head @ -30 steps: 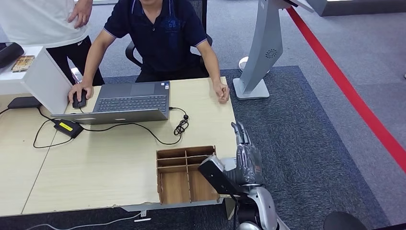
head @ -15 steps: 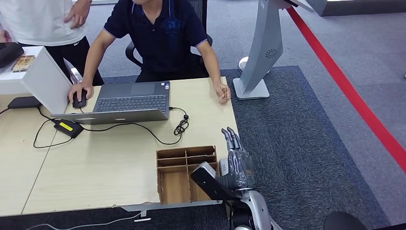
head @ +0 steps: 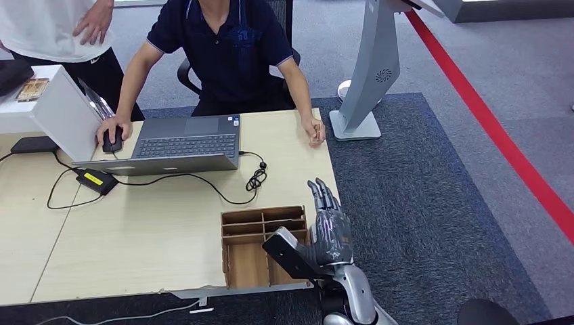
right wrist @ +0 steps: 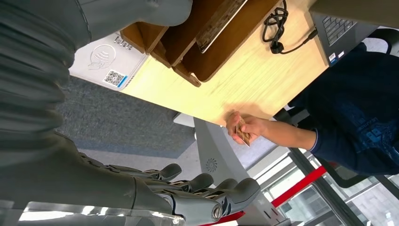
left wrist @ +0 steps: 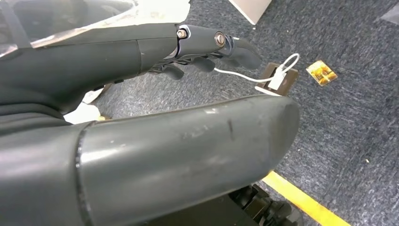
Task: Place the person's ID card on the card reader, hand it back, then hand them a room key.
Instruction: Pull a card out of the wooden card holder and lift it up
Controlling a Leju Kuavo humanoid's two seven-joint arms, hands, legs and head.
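1. Grey carpet with a red floor stripe point(head: 494, 128) surrounds a pale wooden desk point(head: 135, 230), with the foot of a grey stand point(head: 369, 74) beyond its far right corner.
2. Right hand point(head: 328, 227) is raised at the desk's near right corner, fingers straight and slightly apart, grasping nothing; in the right wrist view point(right wrist: 188, 188) the fingers reach out bare.
3. Compared with a second ago, this hand has shifted slightly left at the desk edge, and it still overlaps the right side of the wooden organiser point(head: 260, 244).
4. Left hand point(left wrist: 207, 44) hangs over the carpet with its fingers loosely extended and nothing in them; a white cable and a small plug point(left wrist: 280, 77) lie on the floor beyond it.
5. White card reader point(right wrist: 108, 66) lies on the desk just beside the organiser; the right arm hides it in the head view.
6. ID card point(right wrist: 242, 132) is pinched in the seated person's hand point(head: 315, 132), which rests at the far right edge of the desk, well apart from the robot's hand; in the head view the card is too small to make out.
7. Farther left sit a laptop point(head: 179, 142), a coiled black cable point(head: 256, 177) and a mouse point(head: 112, 141) under the person's other hand.
8. Second person point(head: 61, 34) stands at the far left, cut off by the frame; their hand is at about the same height as before.
9. No room key can be picked out.
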